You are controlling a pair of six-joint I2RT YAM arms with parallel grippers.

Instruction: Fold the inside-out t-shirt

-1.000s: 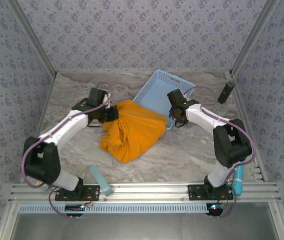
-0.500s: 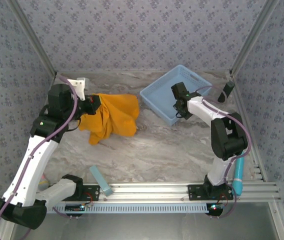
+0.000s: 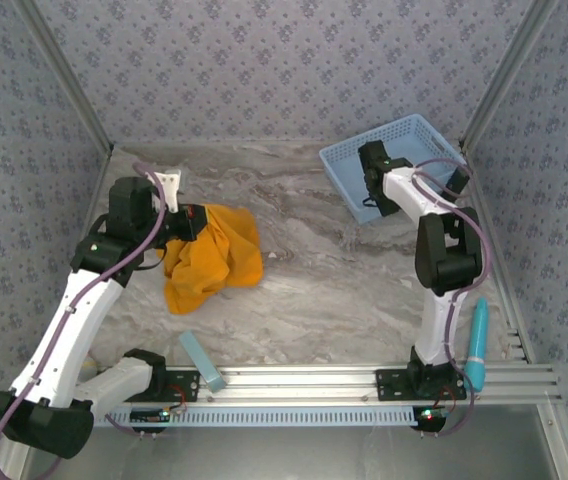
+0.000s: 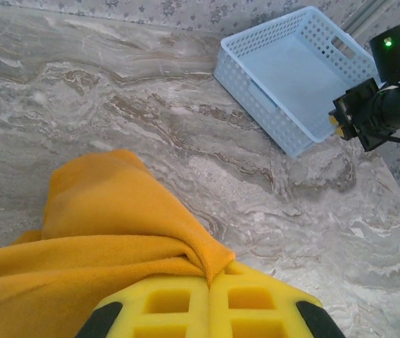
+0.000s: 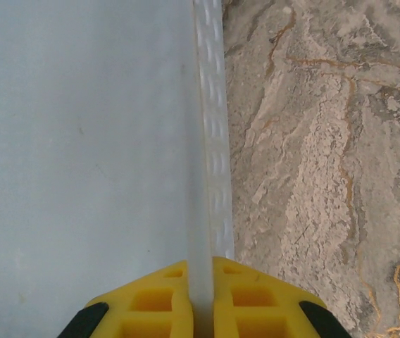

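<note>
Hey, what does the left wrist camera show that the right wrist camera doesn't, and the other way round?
Left wrist, not right wrist: the orange-yellow t-shirt, bunched and pinched in the shut left gripper, and the whole light blue basket from afar, with the right arm at its edge. Right wrist, not left wrist: a close look at the right gripper shut on the basket's perforated wall, its smooth floor to the left. Both: the basket and the marbled table.
</note>
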